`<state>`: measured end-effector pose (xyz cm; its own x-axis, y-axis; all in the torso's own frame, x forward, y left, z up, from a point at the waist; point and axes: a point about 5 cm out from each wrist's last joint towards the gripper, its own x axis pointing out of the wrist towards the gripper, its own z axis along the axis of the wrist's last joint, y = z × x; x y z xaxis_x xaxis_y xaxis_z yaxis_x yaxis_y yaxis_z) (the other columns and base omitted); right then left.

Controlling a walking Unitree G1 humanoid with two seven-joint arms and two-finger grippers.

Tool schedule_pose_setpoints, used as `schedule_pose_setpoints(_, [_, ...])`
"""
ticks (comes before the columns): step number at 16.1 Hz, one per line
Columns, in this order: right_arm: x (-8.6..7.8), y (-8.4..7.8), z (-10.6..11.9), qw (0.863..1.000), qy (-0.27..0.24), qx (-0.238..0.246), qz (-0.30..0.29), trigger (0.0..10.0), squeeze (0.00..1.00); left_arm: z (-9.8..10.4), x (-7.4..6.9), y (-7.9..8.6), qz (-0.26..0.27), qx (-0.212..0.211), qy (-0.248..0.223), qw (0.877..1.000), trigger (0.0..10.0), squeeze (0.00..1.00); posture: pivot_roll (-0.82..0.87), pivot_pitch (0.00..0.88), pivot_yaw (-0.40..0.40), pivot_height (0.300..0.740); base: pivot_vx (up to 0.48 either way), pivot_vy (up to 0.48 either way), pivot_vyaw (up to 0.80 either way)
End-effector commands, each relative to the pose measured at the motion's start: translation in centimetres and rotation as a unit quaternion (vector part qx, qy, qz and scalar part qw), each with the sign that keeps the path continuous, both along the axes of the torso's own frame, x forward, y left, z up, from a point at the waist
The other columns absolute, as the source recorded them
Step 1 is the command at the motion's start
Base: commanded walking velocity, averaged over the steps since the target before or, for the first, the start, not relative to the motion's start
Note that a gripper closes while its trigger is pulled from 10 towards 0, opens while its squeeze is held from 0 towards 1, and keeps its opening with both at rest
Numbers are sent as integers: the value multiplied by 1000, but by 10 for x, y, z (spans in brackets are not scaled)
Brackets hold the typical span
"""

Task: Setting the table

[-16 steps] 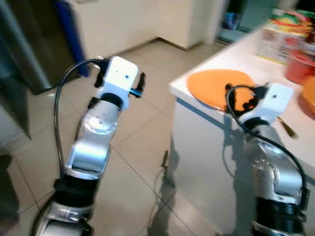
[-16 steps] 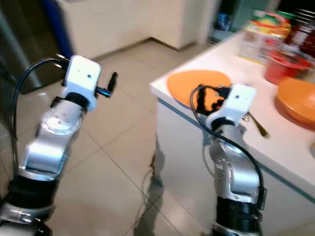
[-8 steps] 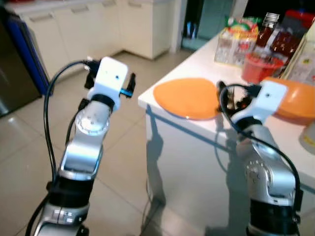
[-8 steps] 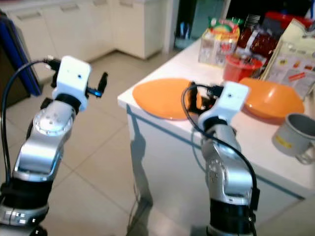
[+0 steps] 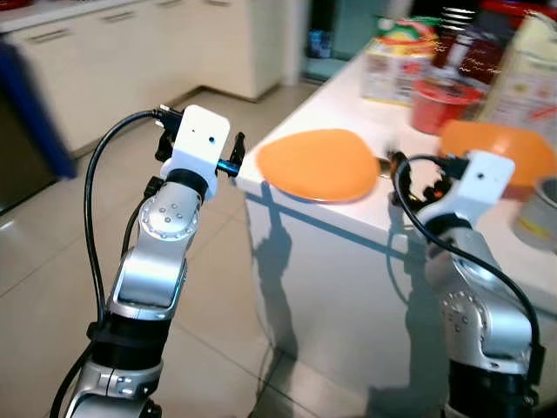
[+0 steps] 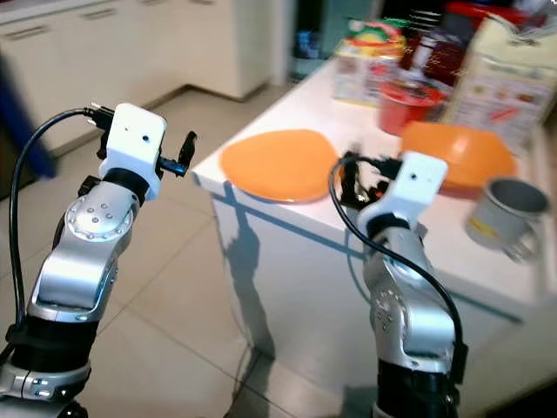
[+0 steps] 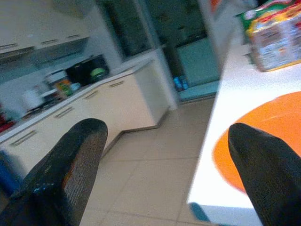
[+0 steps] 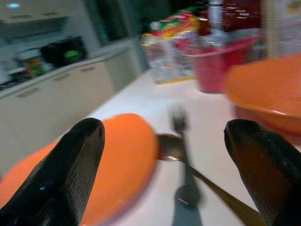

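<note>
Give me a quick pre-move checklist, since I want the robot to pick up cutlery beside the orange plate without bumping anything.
1. Right gripper open: ok, fingers spread wide.
2. Fork and spoon in front of the right gripper: ok, both lie on the white table beside the orange plate.
3. Right gripper empty: ok, nothing between the fingers.
4. Left gripper out of the way: ok, open, off the table's corner above the floor.
5. Orange bowl and metal mug clear of the path: cannot tell, both sit close.
6. Image sharp enough: not ok, cutlery blurred.
</note>
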<state>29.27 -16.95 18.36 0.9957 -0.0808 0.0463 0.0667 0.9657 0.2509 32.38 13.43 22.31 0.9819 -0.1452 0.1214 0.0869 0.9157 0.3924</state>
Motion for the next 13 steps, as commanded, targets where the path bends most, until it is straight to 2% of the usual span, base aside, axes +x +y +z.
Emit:
schedule_pose_setpoints(1, [-1,3,4,1000,-5,5,6,10000,0,-5,0,2,-1,3,13,1000,10000,0,23,0,15,740,0,322,-800])
schedule_pose_setpoints(7, [-4,3,1,1000,2,13,0,10000,0,-3,2,3,-2,4,11,1000,10000,0,30,0,21,740,0,369,-800])
schedule_pose_setpoints(13, [-1,9,-1,1000,8,21,8,10000,0,0,3,9,13,2,7,1000,10000,0,46,0,12,740,0,467,-800])
